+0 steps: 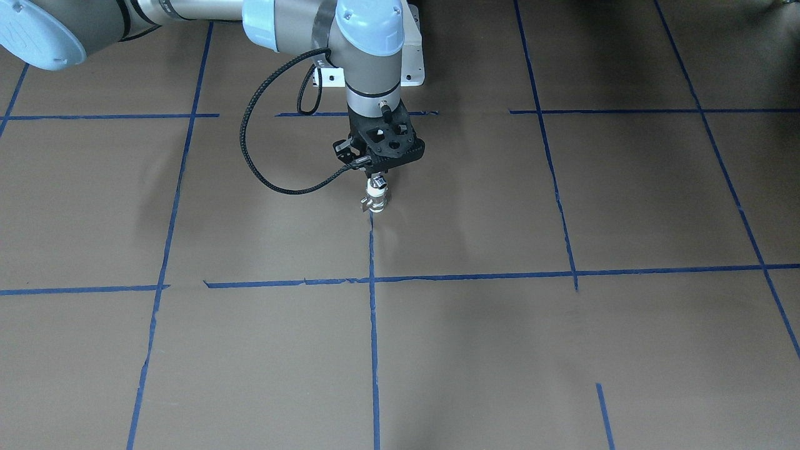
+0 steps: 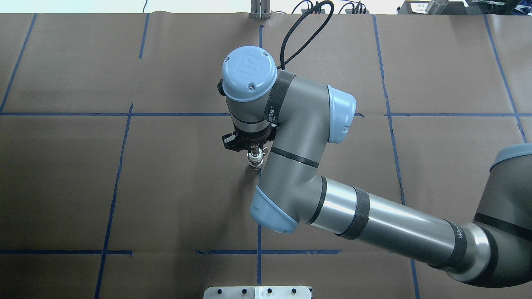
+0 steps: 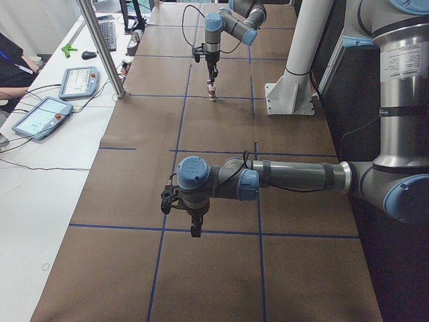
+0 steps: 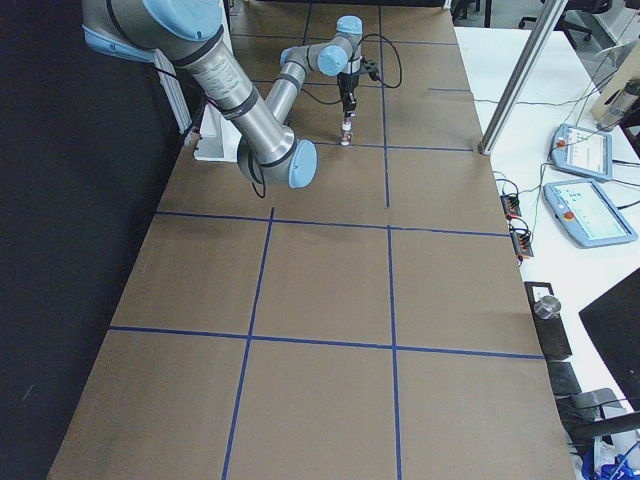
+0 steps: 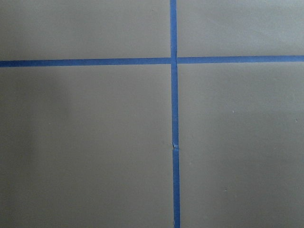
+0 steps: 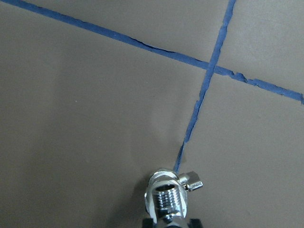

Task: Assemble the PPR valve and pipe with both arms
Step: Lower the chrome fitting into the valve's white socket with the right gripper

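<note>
Two arms work the table (image 1: 562,350): the right arm (image 2: 299,166) and the left arm (image 3: 288,178). One valve (image 1: 377,197) is upright in the right gripper (image 1: 377,180), whose fingers are clenched on its top. It is midway between the robot's and operators' edges, at a tape line's (image 1: 373,312) end. The left gripper (image 3: 195,231) hovers, and whether it is clenched cannot be told. One pedestal (image 1: 412,56) stands at the robot's edge. From overhead, the right wrist hides most of its gripper.
</note>
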Controlling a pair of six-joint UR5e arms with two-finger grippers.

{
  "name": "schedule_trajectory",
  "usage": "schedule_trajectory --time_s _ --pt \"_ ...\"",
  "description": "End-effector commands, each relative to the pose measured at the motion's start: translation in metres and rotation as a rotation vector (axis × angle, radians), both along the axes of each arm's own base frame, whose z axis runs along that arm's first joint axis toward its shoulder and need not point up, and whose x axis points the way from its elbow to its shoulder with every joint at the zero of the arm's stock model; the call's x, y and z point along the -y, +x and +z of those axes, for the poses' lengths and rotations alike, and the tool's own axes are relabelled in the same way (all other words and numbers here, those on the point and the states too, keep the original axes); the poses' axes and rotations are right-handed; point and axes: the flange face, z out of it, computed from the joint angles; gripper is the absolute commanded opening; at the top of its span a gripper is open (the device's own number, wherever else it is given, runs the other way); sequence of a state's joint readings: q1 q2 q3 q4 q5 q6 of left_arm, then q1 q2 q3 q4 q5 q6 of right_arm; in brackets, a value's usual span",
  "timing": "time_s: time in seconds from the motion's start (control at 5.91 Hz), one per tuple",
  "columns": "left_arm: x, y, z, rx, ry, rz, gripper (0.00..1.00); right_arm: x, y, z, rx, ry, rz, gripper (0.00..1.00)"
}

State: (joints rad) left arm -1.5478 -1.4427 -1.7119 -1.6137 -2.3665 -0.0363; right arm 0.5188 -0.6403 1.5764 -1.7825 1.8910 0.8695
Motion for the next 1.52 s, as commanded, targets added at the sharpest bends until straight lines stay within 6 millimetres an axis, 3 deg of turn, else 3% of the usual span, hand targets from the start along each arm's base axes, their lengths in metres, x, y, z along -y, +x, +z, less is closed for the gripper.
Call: schedule_trajectory --time_s 0.0,0.51,0.68,0.85,1.02,1.35 --pt "0.0004 -0.0001 -0.0003 0.001 0.002 0.001 1.00 -0.0024 -0.0026 0.0032 -0.005 -0.002 -0.004 0.00" --pt "0.0001 0.0000 0.0019 0.000 -0.003 0.001 1.00 -0.0044 -0.0104 0.0096 -0.024 0.010 -0.003 0.04" --pt "0.0001 -0.0001 0.0020 0.001 -0.003 0.001 1.00 -0.0040 -0.0113 0.0105 -0.025 0.013 -0.008 0.23" --pt "0.0001 0.0000 0.0019 0.000 -0.003 0.001 1.00 -0.0039 -0.0112 0.0105 -0.026 0.013 -0.006 0.87" --pt "0.0001 0.0000 0.0019 0.000 -0.003 0.001 1.00 -0.0040 -0.0113 0.0105 -0.025 0.013 -0.008 0.99" --pt "0.0000 -0.0001 0.0028 0.001 -0.005 0.001 1.00 -0.0038 -0.0083 0.0048 -0.014 0.015 -0.010 0.99"
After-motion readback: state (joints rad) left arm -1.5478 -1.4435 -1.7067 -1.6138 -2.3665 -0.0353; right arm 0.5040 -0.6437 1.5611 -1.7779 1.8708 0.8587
